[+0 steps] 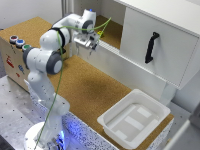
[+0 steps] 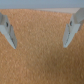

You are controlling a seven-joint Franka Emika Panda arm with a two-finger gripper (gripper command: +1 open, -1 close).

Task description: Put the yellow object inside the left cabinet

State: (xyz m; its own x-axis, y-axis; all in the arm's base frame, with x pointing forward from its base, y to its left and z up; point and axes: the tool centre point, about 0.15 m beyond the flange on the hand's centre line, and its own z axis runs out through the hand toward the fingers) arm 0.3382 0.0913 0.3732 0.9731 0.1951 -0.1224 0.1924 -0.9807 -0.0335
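Cork-brown table (image 1: 90, 90) lies under the end effector (image 1: 91, 46), fingers spread, grasping nothing.

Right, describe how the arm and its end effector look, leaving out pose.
The glossy white jointed robot arm has rounded segments with dark grey joint bands, and a thin yellow-green cable runs along it. The small pale grey end effector ends in two slim light grey fingers. No markings are legible.

The left cabinet (image 1: 114, 31), an open section with white walls and a flat cork-brown floor, stands upright just beyond the gripper (image 1: 90, 47), its open front edge facing the tool, while the yellow object can be made out in the exterior view.
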